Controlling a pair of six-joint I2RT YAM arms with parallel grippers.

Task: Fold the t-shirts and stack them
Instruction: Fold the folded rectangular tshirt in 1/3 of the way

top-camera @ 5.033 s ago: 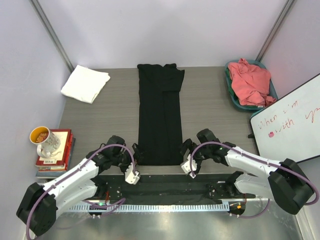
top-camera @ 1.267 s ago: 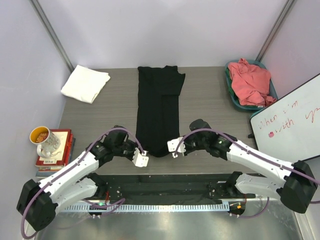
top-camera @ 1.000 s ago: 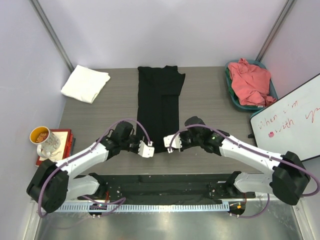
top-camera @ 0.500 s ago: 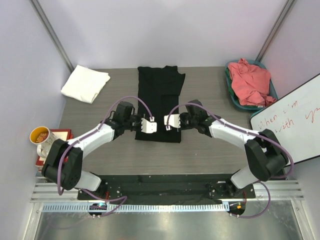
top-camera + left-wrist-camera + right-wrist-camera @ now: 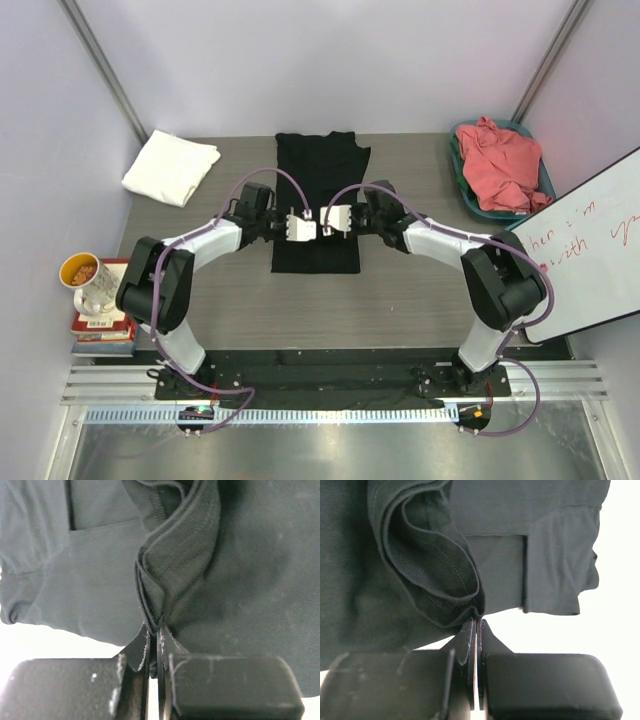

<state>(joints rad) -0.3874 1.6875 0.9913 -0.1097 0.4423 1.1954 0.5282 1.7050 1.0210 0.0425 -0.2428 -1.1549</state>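
The black t-shirt (image 5: pixel 316 165) lies lengthwise in the middle of the table, with its near part doubled over. My left gripper (image 5: pixel 303 227) and right gripper (image 5: pixel 335 219) hang side by side over its middle, each shut on a bunched hem edge. In the left wrist view the pinched fold (image 5: pixel 170 575) rises from the shut fingertips (image 5: pixel 156 626). The right wrist view shows the same: layered black cloth (image 5: pixel 435 565) is clamped at the tips (image 5: pixel 476 621). A folded white t-shirt (image 5: pixel 171 167) rests at the far left. The coral-pink t-shirt (image 5: pixel 498 162) is crumpled in a teal basket (image 5: pixel 462 190).
A whiteboard (image 5: pixel 585 250) leans at the right edge of the table. Left of the table, a mug (image 5: pixel 92 283) stands on a stack of books (image 5: pixel 105 325). Both arms reach far out from their bases toward the table's middle.
Both grippers have carried the shirt's near hem away from the bases toward the far end. The black shirt has folded over itself and now looks much shorter.
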